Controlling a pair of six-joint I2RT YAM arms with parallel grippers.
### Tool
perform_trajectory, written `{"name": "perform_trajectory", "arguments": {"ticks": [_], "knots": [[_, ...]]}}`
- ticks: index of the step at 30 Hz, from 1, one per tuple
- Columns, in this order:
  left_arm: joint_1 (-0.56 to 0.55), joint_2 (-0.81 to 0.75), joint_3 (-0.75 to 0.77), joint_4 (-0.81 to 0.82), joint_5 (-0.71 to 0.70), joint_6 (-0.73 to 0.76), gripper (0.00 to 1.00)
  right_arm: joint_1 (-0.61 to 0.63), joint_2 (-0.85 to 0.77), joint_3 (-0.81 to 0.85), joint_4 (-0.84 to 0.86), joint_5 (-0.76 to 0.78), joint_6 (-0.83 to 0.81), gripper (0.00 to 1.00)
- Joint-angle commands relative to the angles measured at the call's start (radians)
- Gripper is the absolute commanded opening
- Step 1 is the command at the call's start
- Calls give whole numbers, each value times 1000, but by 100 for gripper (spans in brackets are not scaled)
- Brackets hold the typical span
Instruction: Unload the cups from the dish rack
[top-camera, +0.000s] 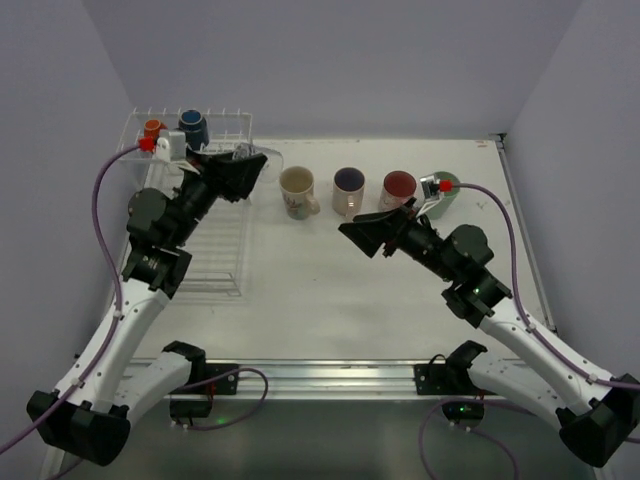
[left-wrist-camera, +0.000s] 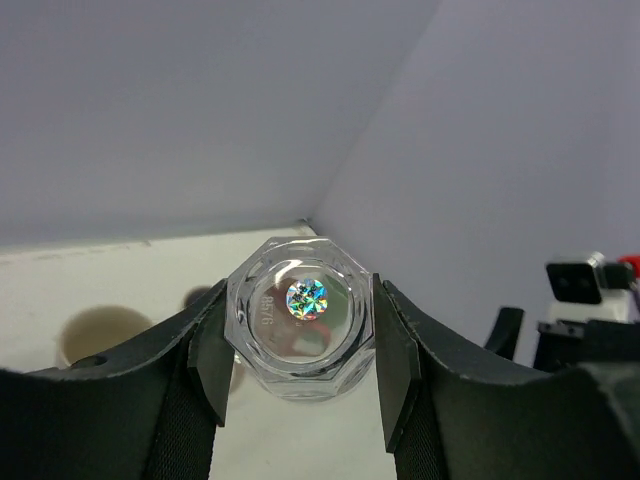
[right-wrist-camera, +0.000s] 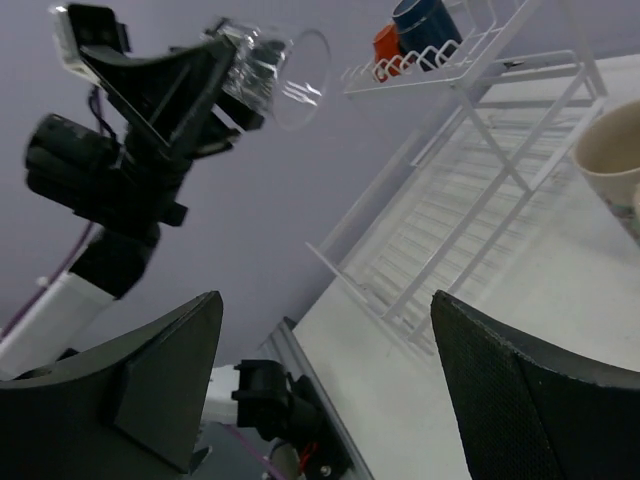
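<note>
A clear glass (left-wrist-camera: 300, 318) is clamped by its eight-sided base between the fingers of the left end effector (left-wrist-camera: 300, 370). The left wrist view looks straight at that base and its shiny sticker. Only the right wrist view shows the glass whole: it is on its side in the air, mouth pointing away from the fingers. From above it is a faint glint beside the raised shelf of the rack (top-camera: 218, 262), which stands in the far-left corner of the tabletop (top-camera: 330, 300).

An orange mug (top-camera: 153, 128) and a blue mug (top-camera: 193, 128) sit on that shelf. Cream (top-camera: 297, 190), purple-lined (top-camera: 348, 190), red-lined (top-camera: 398, 187) and green (top-camera: 452, 198) mugs stand in a row toward the far edge.

The right end effector (right-wrist-camera: 327, 310) gapes wide, holding nothing, over mid-tabletop just nearside of that row and well apart from the glass.
</note>
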Motion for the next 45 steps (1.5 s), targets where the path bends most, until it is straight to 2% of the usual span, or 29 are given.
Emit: {"name": "perform_trajectory", "arguments": {"ticks": [1,6,14,17,19,28,29,32,33,34,36,37,40,41,42,44,45], "knots": [[-33,-69,-185,256,152,-267,18,5,-40,-75,230,-65,161,87],[-85,-104,-298,379,168,-332,18,26,-6,-45,245,-112,167,86],[-191,-54,-358,531,160,-375,17,52,123,-22,370,-175,231,80],[-223,-35,-392,594,145,-395,17,58,144,-15,410,-194,245,72],[-246,-24,-397,605,128,-392,16,62,153,-9,433,-212,254,67],[-349,14,-405,660,30,-387,14,72,176,11,428,-201,231,61],[-360,20,-400,662,25,-386,14,74,186,11,431,-198,230,59],[-390,31,-398,666,0,-375,14,74,198,9,465,-192,238,42],[-399,31,-398,666,-4,-376,15,74,200,11,471,-189,236,30],[-401,32,-400,666,-15,-376,16,72,198,12,471,-186,236,24],[-406,25,-408,666,-24,-375,24,74,197,14,457,-175,230,9],[-404,20,-409,663,-36,-370,38,72,193,15,442,-168,224,0],[-404,-23,-400,569,-76,-317,69,74,172,6,372,-142,185,0],[-406,-52,-376,529,-102,-295,84,74,166,4,347,-139,172,0],[-404,-67,-357,483,-115,-271,91,72,157,12,275,-135,135,0],[-404,-113,-272,276,-180,-167,100,74,126,35,153,-102,69,0],[-404,-127,-238,196,-202,-125,100,72,117,75,-12,-80,-21,0]]}}
